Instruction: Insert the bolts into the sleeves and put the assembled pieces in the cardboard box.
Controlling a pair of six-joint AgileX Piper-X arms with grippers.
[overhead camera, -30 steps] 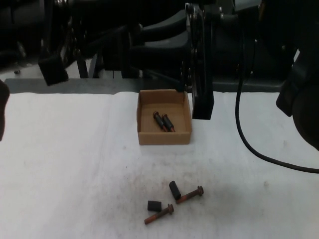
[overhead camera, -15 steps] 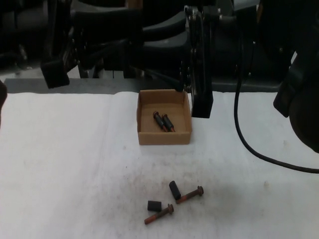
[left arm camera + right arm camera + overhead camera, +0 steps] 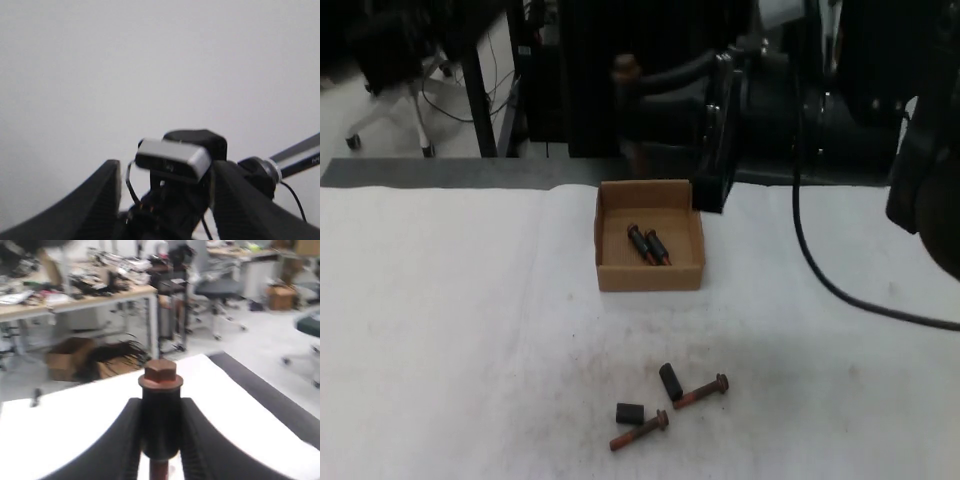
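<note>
- Right fingers (image 3: 122, 445) were clamped on a sleeve (image 3: 160, 425) with a bolt (image 3: 160, 374) through it, its head standing clear past the tips. The grip looked to be on the sleeve alone, so the bolt could slide out if the wrist tipped head-down in transit.
- Left fingers (image 3: 102, 197) were wide apart with nothing between them, and a camera (image 3: 172, 160) on its mount was beyond them. No risk to the work was judged from that arm.
- Box (image 3: 650, 276) sat mid-desk with two pieces (image 3: 648, 244) lying inside. A release too high or off-centre could bounce the new one off a wall and onto the desk (image 3: 440, 320).
- Two loose bolts (image 3: 700, 389) and two loose sleeves (image 3: 670, 381) lay crowded toward the near edge, one sleeve just beside a bolt. A careless pick there could knock the neighbours, and the bolts would likely roll.
</note>
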